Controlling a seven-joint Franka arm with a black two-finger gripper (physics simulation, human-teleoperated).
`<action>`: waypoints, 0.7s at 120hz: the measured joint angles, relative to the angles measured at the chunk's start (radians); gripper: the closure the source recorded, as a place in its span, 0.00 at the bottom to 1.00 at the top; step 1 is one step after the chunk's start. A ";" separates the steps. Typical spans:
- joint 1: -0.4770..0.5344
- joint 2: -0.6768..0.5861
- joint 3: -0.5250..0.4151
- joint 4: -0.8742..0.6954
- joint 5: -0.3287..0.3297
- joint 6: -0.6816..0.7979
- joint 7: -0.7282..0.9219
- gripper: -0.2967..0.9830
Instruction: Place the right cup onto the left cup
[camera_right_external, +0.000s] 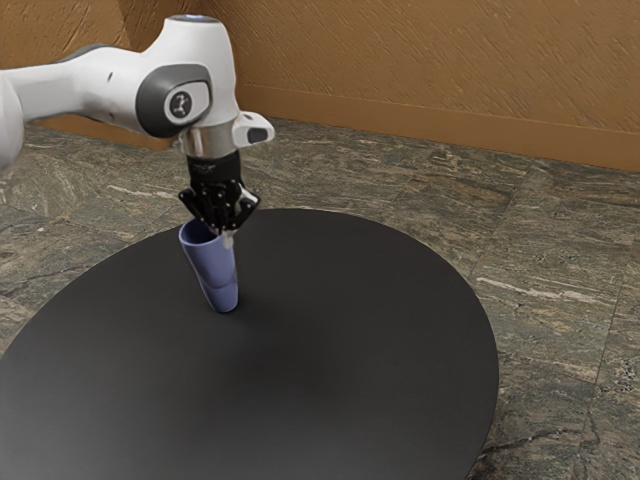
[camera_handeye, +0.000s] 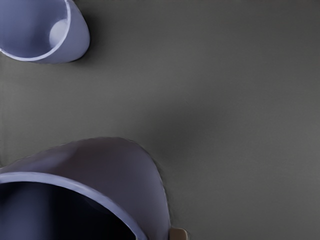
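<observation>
Bench: a round, matte black top (camera_right_external: 380, 330), with a smooth curved edge. A greyish sheen lightens it toward the lower part of the exterior view's left, and a soft dark shadow spreads over it near the cups.
Floor: stone in brown and grey (camera_right_external: 550, 290), veined with pale streaks and crossed by thin seams, lying around and beyond the bench.
Wall: orange-brown (camera_right_external: 430, 60), rough with slanting grooves; it turns a corner toward the exterior view's left.
Baseboard: a plainer band in the same orange-brown (camera_right_external: 400, 116), running along the foot of the wall.
Arm: white with dark grey joint covers (camera_right_external: 90, 92), coming in from the exterior view's left and reaching over the bench.
Gripper: black (camera_right_external: 222, 236), pointing down at the rim of the held cup, closed on its wall.
Held cup: blue-violet (camera_handeye: 120, 172), mouth open upward, at the gripper and close beneath the hand in the wrist view.
Standing cup: also blue-violet (camera_handeye: 79, 40), upright on the bench with its mouth open, apart from the held cup in the wrist view; the held cup is not inside it.
</observation>
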 joint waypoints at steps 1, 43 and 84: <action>0.002 0.002 0.002 0.003 0.000 -0.001 0.001 0.85; 0.018 0.069 0.023 0.095 0.001 -0.023 0.062 0.85; 0.016 0.147 0.075 0.184 -0.001 -0.027 0.117 0.85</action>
